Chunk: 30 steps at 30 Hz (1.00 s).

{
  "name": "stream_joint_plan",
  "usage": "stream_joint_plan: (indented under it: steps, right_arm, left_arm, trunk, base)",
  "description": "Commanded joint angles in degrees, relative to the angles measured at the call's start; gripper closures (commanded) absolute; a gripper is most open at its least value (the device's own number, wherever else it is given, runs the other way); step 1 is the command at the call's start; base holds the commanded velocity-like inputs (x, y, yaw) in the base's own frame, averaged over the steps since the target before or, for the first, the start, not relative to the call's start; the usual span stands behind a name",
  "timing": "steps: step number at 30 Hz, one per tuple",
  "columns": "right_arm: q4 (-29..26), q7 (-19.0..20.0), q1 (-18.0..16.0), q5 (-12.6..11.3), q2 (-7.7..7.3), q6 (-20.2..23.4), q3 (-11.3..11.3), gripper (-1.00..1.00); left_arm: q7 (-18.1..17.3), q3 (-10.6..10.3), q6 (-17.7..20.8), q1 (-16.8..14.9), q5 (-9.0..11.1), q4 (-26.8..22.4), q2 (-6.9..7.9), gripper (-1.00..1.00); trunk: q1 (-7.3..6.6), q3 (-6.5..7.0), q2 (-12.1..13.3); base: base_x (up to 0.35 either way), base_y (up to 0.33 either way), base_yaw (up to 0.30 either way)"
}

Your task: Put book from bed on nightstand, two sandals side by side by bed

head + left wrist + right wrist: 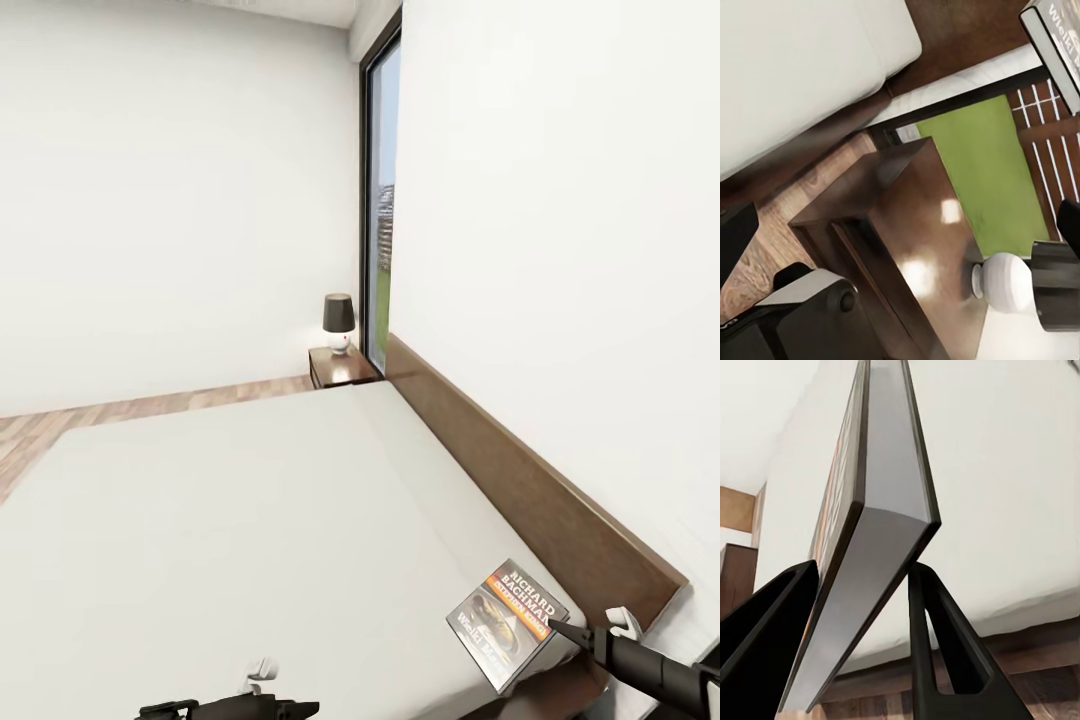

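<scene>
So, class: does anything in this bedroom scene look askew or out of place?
Yes, the book. It is tilted above the corner of the bed near the headboard, pinched between the fingers of the right gripper rather than lying flat. The lamp stands upright on the far nightstand.

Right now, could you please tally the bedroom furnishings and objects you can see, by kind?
Beds: 1
Nightstands: 2, the far one beyond the bed, the other in the left wrist view
Lamps: 2, one on each nightstand, the second
Books: 1, held in the right gripper
Total: 6
</scene>
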Motion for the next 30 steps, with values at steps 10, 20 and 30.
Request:
stream_joint_plan:
  steps: [10,20,30]
  right_arm:
    - [0.2,0.3,-0.1,-0.6,0.02,0.6,0.5,1.0]
    - [0.2,0.2,-0.1,-0.6,0.02,0.7,0.5,1.0]
    - [0.2,0.0,-0.1,-0.6,0.02,0.7,0.5,1.0]
  left_arm:
    - [-0.2,-0.3,0.6,-0.1,0.5,0.0,0.03,-1.0]
    - [-0.2,-0.3,0.6,-0.1,0.5,0.0,0.03,-1.0]
    - [-0.2,-0.3,0.6,-0.1,0.5,0.0,0.03,-1.0]
  trunk:
    - [0.04,0.79,-0.1]
    - [0.04,1.47,-0.1]
    - [0.04,1.6,-0.1]
  base:
    - [0.0,0.0,0.0]
    - [0.0,0.0,0.0]
    - [0.0,0.0,0.072]
